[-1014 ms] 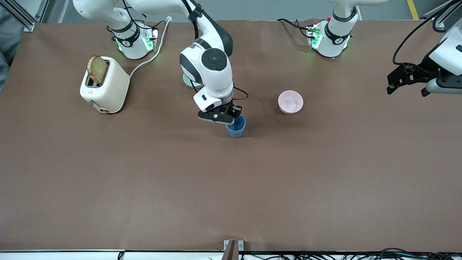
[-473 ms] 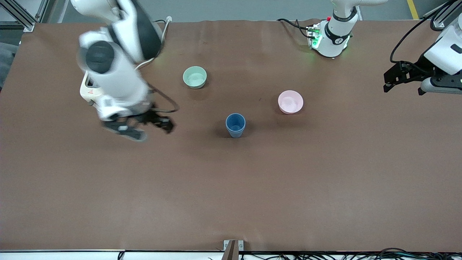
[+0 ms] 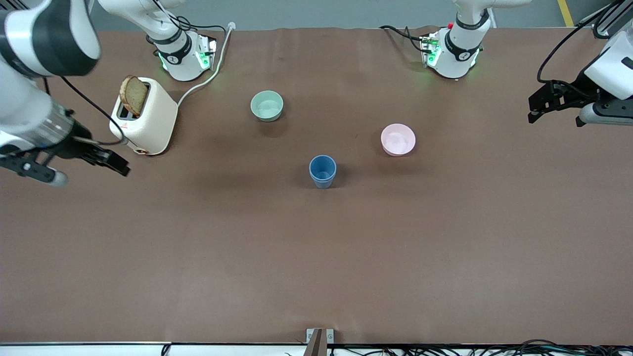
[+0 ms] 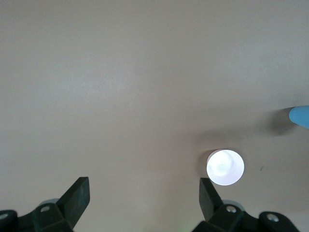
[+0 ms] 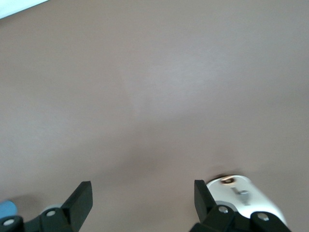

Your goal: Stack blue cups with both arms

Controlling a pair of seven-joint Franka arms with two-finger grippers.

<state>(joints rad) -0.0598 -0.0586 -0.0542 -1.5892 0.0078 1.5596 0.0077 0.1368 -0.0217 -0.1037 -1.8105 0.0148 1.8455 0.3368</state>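
One blue cup shape (image 3: 322, 171) stands upright mid-table; I cannot tell whether a second cup is nested in it. Its edge shows in the left wrist view (image 4: 300, 116) and in the right wrist view (image 5: 7, 210). My right gripper (image 3: 89, 174) is open and empty, up in the air over the table's right-arm end beside the toaster. Its spread fingers frame bare table in the right wrist view (image 5: 142, 194). My left gripper (image 3: 556, 117) is open and empty over the left arm's end of the table, and in its wrist view (image 4: 144, 191) it is over bare table.
A white toaster (image 3: 146, 116) with a slice of bread stands near the right arm's base; its end shows in the right wrist view (image 5: 241, 195). A pale green bowl (image 3: 267, 105) and a pink bowl (image 3: 398, 139) sit farther from the front camera than the cup. The pink bowl shows in the left wrist view (image 4: 225, 167).
My right gripper has let go at the blue cup and swung away to the right arm's end of the table, past the toaster. The green bowl is uncovered. The left arm has barely moved.
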